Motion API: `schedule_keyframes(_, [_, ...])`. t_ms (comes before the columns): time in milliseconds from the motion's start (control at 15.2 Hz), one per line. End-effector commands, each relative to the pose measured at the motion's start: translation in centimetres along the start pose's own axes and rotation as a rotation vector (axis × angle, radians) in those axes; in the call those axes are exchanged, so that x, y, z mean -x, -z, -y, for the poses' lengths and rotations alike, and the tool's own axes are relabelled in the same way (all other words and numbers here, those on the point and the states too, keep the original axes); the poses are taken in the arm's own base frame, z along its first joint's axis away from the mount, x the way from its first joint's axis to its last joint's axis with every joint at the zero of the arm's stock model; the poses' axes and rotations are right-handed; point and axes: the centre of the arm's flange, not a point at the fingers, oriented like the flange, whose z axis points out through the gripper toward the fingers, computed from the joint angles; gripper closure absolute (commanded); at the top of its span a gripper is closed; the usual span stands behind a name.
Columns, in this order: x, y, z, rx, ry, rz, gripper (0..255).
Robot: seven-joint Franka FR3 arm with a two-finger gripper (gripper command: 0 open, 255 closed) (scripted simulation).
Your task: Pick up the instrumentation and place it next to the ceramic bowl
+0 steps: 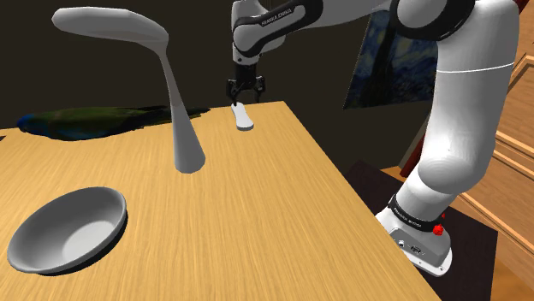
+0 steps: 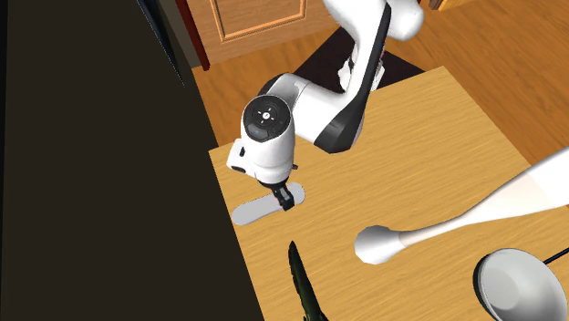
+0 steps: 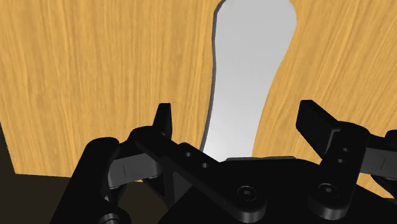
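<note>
The gripper [image 1: 246, 88] is held wide open just above the flat white instrument [image 1: 243, 117] — untouched between the fingers. The instrument is laid near the desk's [image 1: 257, 222] far edge in the shoulder view — well apart from the grey bowl [image 1: 68, 229].

Shoulder view: beside stand [image 1: 419, 245], facing across table [image 1: 257, 218]. Second exterior view: high overhead, looking down. Wrist view: close above table. All share table.

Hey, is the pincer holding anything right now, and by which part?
Nothing is held. The open pincer straddles the narrow part of the pale flat tool lying on the wooden table, its fingers not touching it.
</note>
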Motion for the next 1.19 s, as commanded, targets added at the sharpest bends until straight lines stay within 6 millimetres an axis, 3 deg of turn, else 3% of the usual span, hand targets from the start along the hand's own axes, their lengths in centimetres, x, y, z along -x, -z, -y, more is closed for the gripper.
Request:
schedule_keyframes(0, [-2.2, -1.4, 0.8, -0.005, -0.036, 0.009, 0])
schedule_keyframes(66, [-3.3, -2.2, 1.1, -0.008, -0.053, 0.014, 0])
schedule_keyframes(594, [-3.3, -6.2, 1.1, -0.008, -0.053, 0.015, 0])
schedule_keyframes(1122, [-3.3, -6.2, 1.1, -0.008, -0.053, 0.015, 0])
